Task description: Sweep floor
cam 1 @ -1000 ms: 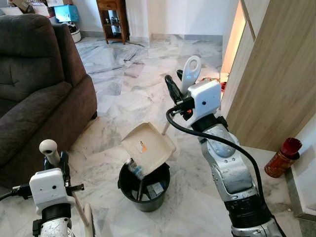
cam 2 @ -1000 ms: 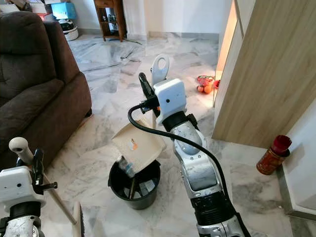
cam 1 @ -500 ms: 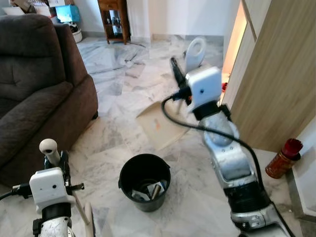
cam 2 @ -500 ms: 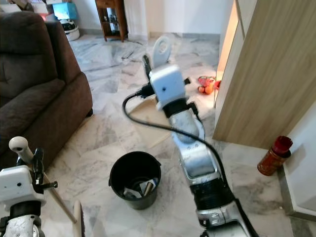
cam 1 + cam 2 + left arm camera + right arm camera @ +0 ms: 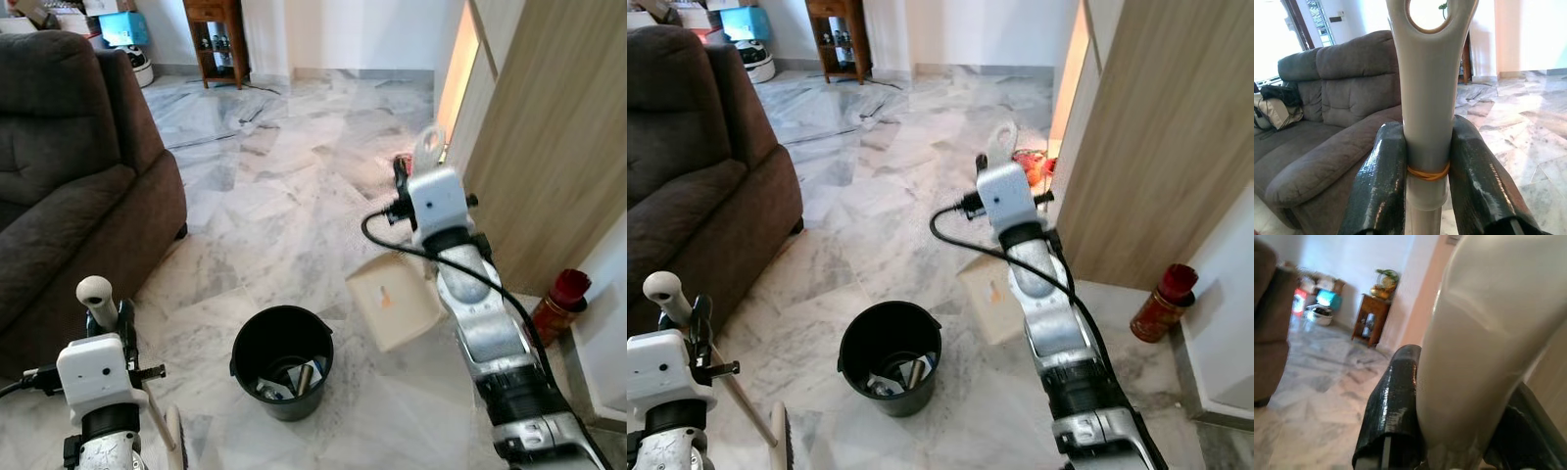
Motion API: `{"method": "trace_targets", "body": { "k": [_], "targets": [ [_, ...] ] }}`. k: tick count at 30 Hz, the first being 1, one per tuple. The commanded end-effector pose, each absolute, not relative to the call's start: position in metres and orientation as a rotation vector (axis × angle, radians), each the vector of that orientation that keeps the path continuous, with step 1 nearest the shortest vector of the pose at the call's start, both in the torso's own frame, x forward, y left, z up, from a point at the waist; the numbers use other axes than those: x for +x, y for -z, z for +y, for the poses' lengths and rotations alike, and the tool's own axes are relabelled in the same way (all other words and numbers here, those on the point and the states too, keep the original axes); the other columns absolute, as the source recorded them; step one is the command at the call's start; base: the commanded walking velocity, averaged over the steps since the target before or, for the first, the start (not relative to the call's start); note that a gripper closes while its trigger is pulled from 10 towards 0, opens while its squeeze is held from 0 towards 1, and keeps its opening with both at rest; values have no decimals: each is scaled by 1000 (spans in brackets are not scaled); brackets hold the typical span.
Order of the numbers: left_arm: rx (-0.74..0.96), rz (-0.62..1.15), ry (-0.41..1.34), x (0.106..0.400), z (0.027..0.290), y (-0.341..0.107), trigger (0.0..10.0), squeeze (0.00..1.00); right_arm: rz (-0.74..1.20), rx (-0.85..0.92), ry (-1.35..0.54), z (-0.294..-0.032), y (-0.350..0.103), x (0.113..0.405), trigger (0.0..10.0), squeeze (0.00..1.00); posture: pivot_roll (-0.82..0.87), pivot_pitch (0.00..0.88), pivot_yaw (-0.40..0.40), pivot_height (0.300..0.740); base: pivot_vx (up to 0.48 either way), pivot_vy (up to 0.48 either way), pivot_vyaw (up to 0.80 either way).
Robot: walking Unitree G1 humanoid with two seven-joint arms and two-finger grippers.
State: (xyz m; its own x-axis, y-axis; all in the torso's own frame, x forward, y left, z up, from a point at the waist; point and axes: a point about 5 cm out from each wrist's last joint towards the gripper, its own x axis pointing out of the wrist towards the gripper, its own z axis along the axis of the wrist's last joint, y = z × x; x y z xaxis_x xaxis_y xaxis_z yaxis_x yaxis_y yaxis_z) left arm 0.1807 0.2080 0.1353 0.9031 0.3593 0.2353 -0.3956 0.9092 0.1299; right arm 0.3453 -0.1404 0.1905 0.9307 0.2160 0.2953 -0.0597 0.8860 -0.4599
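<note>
Open marble floor (image 5: 284, 186) stretches ahead toward the far wall, hemmed on the left by the brown sofa (image 5: 69, 176) and on the right by the wooden cabinet (image 5: 558, 147), with the black bucket (image 5: 282, 360) and red bottle (image 5: 555, 305) standing low.

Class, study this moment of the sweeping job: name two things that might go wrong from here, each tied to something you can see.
1. The right gripper holds the dustpan beside the black bucket; any leftover debris might fall on the marble floor.
2. The red bottle stands close to the right arm; a swing may topple it.
</note>
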Motion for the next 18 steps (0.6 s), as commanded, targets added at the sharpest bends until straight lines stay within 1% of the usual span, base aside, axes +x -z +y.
{"method": "trace_targets", "body": {
  "k": [1,4,5,9,14,18],
  "targets": [
    [202,-247,-397,177,213,-142,10000,0,-439,-477,-147,-142,-205,344,10000,0,-27,65,90,740,0,0,0],
    [210,-240,-392,176,215,-142,10000,0,-384,-415,-172,-151,-191,344,10000,0,-25,60,92,740,0,0,0],
    [210,-240,-392,176,215,-142,10000,0,-384,-415,-172,-151,-191,344,10000,0,-25,60,92,740,0,0,0],
    [211,-232,-380,176,215,-141,10000,0,-312,-307,-167,-155,-177,344,10000,0,-23,52,94,740,0,0,0],
    [208,-229,-365,177,214,-140,10000,0,-259,-111,-118,-152,-176,346,10000,0,-26,42,100,740,0,0,0],
    [207,-231,-359,178,215,-140,10000,0,-251,-140,-144,-151,-167,343,10000,0,-35,41,103,740,0,0,0]
  ]
}}
